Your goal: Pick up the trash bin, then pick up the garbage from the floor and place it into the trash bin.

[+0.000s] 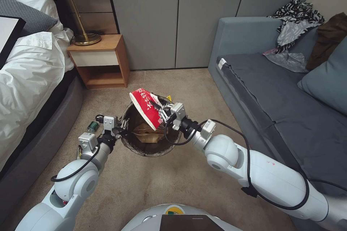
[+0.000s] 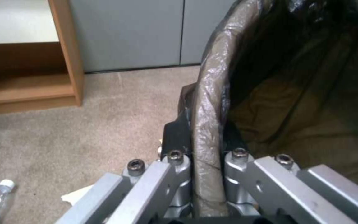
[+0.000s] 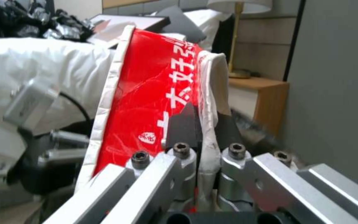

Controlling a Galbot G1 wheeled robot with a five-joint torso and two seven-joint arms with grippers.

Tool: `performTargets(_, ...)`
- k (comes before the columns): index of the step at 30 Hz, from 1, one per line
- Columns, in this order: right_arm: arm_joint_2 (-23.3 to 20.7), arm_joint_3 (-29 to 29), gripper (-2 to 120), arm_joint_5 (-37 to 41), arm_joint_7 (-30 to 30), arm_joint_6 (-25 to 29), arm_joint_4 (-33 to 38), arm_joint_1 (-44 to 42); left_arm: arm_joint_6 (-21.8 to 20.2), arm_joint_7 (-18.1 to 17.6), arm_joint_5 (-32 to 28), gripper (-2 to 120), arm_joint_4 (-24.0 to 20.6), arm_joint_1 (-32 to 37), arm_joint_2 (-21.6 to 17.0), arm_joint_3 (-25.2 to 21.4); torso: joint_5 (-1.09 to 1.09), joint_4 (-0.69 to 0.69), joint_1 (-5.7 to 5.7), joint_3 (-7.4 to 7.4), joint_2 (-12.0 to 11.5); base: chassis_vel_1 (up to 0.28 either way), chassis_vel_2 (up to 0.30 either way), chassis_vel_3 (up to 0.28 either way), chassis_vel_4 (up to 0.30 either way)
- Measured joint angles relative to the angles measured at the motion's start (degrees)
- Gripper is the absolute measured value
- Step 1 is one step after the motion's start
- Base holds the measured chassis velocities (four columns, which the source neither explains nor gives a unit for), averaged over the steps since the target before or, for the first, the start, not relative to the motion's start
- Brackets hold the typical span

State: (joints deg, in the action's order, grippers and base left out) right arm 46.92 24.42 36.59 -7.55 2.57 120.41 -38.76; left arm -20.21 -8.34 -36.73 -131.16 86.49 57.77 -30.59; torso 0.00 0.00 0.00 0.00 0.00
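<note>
— Fingers first: how does the right gripper [image 3: 206,137] stand?

— Pinched tight on the packet [image 1: 146,107], clamping the white seam at its edge. The red-and-white sheet stands tilted over the bin [image 1: 150,150], its lower corner just inside the mouth.

— And the left gripper [image 2: 207,146]?

— Closed across the bin's rim, one finger outside and one inside, with the dark liner [image 2: 212,93] squeezed between. The bin looks held beside the left wrist, though whether it is clear of the carpet is hard to tell from above.

— How should the packet handle?

— Very light and fairly stiff, judging by how it holds its shape. Glossy film is likely slippery, so the sealed seam is the sensible place to grip; a hold on the flat middle would probably slide.

— The bin?

— Light, thin plastic, fairly stiff at the rim. The rim is the natural hold, but the liner may slip under the pads.

— What else is there?

— A tan paper bag [image 1: 148,133] lies crumpled inside the bin. A bottle [image 1: 92,126] rests on the carpet just beside the left gripper, nearer the bed, with a scrap of paper [image 2: 77,196] close by.
</note>
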Motion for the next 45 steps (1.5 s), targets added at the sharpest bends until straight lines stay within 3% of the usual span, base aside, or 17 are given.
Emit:
performTargets(15, 2.0, 3.8, 1, -2.7, -0.4, 0.2, -6.1, 0.8, -0.1, -0.2, -0.5, 4, -0.1, -0.4, 0.2, -0.1, 0.0, 0.0, 0.0, 0.0, 0.0, 0.0, 0.0, 0.0, 0.0)
performTargets(25, 3.5, 5.1, 43, -3.8, -1.9, 0.4, -9.1, 1.6, -0.2, -0.2, -0.7, 4, -0.2, -0.4, 0.4, -0.1, 0.0, 0.0, 0.0, 0.0, 0.0, 0.0, 0.0, 0.0, 0.0)
performTargets(34, 3.8, 3.9, 71, -3.7, -2.2, 0.6, -8.5, 1.7, -0.1, -0.3, -0.6, 4, -0.2, -0.3, 0.7, -0.1, 0.0, 0.0, 0.0, 0.0, 0.0, 0.0, 0.0, 0.0, 0.0)
performTargets(38, 3.1, 0.2, 91, -2.4, -2.5, 0.7, -5.3, 0.2, 0.0, -0.5, -0.7, 4, -0.2, -0.2, 0.7, -0.2, 0.01, 0.0, 0.0, 0.0, 0.0, 0.0, 0.0, 0.0, 0.0)
performTargets(45, 0.7, -10.7, 100, 2.5, -4.7, -0.8, 1.8, -5.6, 0.3, -0.6, -0.5, 4, 0.0, 0.0, 1.1, -0.3, 0.02, -0.01, 0.0, -0.01, 0.0, 0.0, 0.0, 0.0, 0.0)
